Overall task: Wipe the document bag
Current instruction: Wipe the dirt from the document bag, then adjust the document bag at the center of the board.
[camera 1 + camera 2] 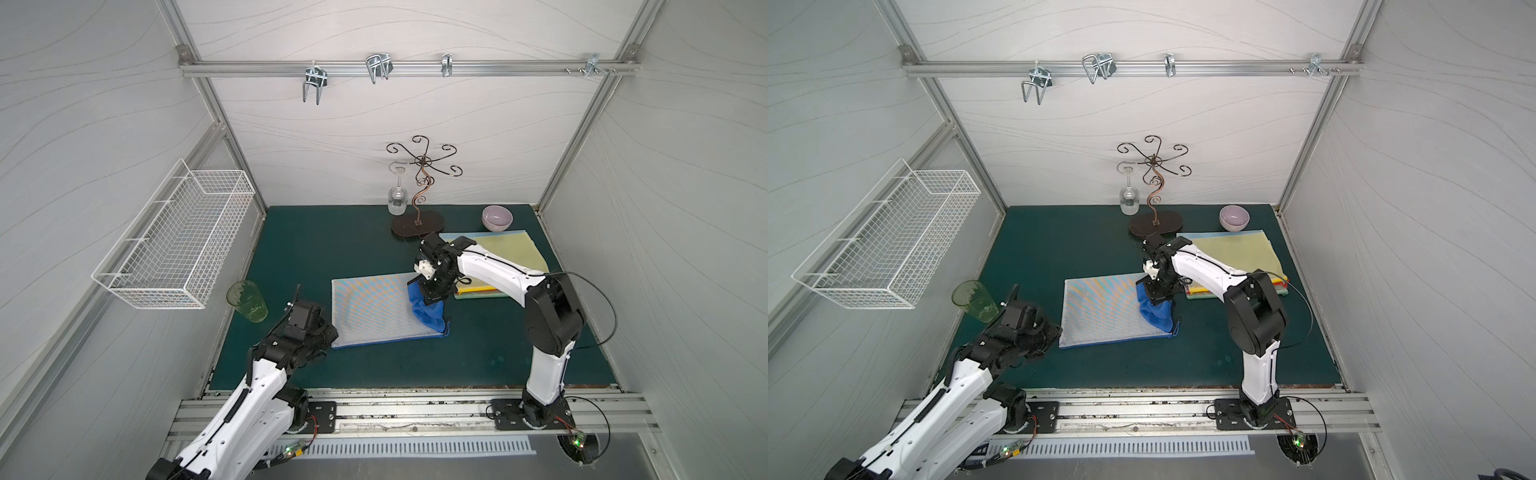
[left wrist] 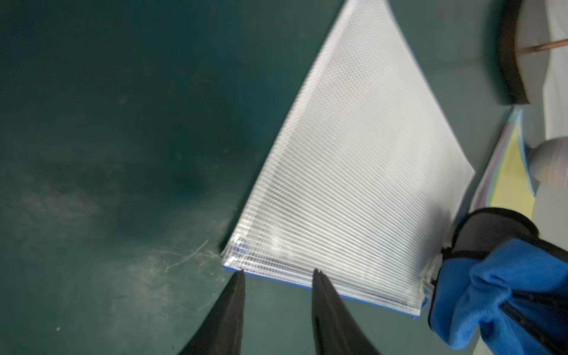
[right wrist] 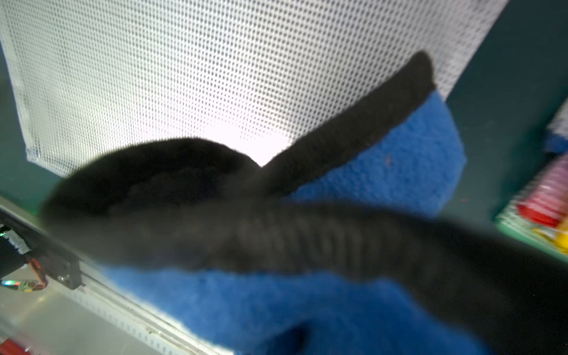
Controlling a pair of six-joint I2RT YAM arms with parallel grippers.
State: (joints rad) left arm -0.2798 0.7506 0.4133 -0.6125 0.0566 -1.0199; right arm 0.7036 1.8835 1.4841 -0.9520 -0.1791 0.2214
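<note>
Document bag (image 1: pixel 374 309) lies flat on the green desk (image 1: pixel 299 249), just beside the stack of folders (image 1: pixel 513 245). Right fingers (image 1: pixel 431 296) are clamped on a blue cloth (image 1: pixel 428 313) resting on the bag's end nearest that stack. Left fingers (image 2: pixel 229 313) stand apart at the bag's corner farthest from the stack, tips at its blue edge.

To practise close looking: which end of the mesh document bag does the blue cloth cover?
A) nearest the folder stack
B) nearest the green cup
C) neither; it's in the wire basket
A: the blue cloth overlaps the document bag's edge beside the folder stack.
</note>
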